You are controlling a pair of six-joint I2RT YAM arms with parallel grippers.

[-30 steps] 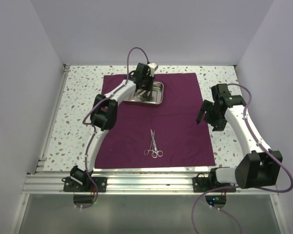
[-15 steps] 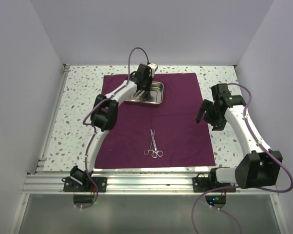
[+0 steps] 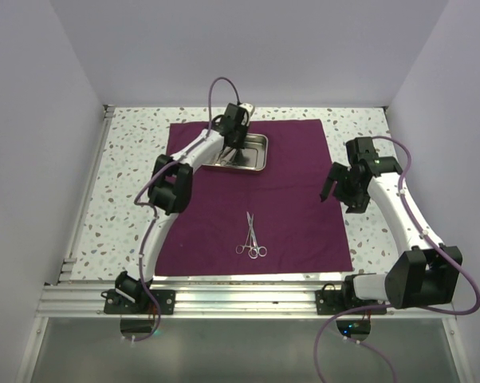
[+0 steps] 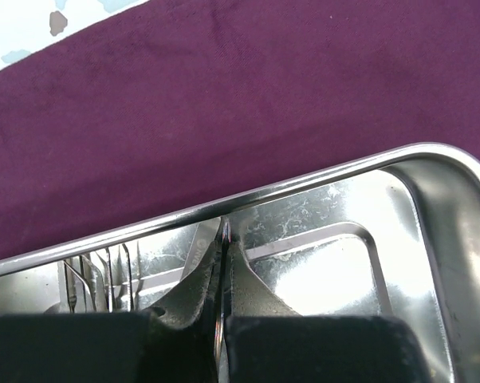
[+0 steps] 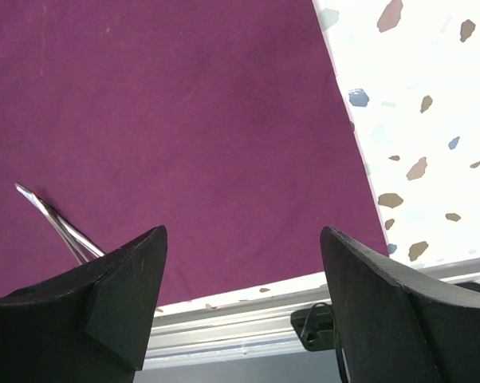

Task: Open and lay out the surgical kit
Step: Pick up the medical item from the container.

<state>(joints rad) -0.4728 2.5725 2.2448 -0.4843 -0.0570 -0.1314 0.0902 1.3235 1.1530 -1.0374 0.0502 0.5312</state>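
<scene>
The maroon cloth (image 3: 292,207) lies spread flat on the table. The steel tray (image 3: 262,156) sits on its far part. My left gripper (image 3: 236,148) reaches down into the tray (image 4: 320,177), and its jaws are shut on a thin silvery instrument (image 4: 222,239) whose kind I cannot tell. More thin instruments (image 4: 96,275) lie in the tray to its left. Two pairs of silvery scissors (image 3: 250,236) lie on the cloth near the front middle; their tips show in the right wrist view (image 5: 55,222). My right gripper (image 3: 331,190) is open and empty above the cloth's right edge (image 5: 184,104).
The speckled white tabletop (image 3: 128,183) surrounds the cloth. An aluminium rail (image 3: 240,297) runs along the near edge, and it also shows in the right wrist view (image 5: 248,327). White walls enclose the left, right and far sides.
My left gripper has shifted very slightly inside the tray. The right arm, the scissors and the cloth have not moved.
</scene>
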